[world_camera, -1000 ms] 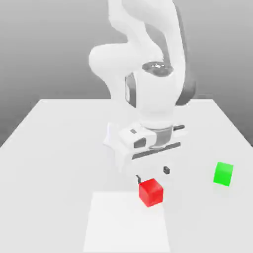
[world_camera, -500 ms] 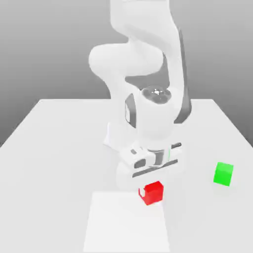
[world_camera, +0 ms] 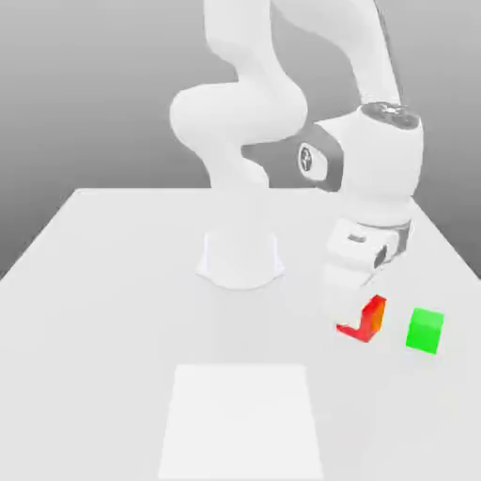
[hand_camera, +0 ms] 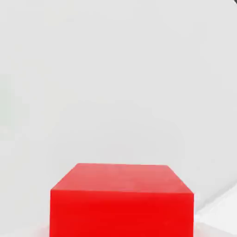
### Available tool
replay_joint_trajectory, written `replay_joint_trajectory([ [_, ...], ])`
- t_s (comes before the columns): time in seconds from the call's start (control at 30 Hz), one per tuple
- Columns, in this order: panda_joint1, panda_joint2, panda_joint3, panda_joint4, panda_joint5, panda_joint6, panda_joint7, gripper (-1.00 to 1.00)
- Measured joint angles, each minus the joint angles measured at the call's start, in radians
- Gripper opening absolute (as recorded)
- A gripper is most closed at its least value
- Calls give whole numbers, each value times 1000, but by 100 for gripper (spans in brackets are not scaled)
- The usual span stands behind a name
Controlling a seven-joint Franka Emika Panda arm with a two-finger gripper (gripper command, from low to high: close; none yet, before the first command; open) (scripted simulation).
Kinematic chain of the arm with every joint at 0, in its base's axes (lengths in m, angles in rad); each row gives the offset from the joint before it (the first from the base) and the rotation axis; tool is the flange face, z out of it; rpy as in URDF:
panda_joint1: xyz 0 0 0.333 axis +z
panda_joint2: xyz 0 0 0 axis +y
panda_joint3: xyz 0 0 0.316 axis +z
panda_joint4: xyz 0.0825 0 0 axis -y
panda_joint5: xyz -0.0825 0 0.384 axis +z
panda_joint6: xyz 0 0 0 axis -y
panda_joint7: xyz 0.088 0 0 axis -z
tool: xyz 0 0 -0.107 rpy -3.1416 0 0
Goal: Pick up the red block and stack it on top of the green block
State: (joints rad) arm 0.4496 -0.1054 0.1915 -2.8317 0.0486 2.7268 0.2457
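Tool (world_camera: 360, 315) is closed on red block (hand_camera: 121, 213), which sits between its fingertips.

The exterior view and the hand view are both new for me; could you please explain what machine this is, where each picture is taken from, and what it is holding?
The machine is one robot arm with a gripper, a kind of two-finger hand, at its end. The exterior view comes from a camera off the arm, looking at the whole scene. The hand view comes from a camera mounted on the hand itself, so the red block looks very large there.

The gripper is shut on this red block. On the pale table lies the green block, near the exterior view's right edge. The task is to stack red on green, and the red one is not on it yet.
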Motion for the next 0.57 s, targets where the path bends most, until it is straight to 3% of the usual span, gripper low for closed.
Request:
replay_joint_trajectory([
  [0.23, 164, -4, 117, 57, 25, -59, -169, -100],
  [0.43, 182, 189, 100, 72, -132, 110, -76, -100],
  [0.47, 191, 216, 85, 74, -162, 135, -55, 100],
  [0.57, 191, 216, 85, 74, -162, 135, -55, 100],
])
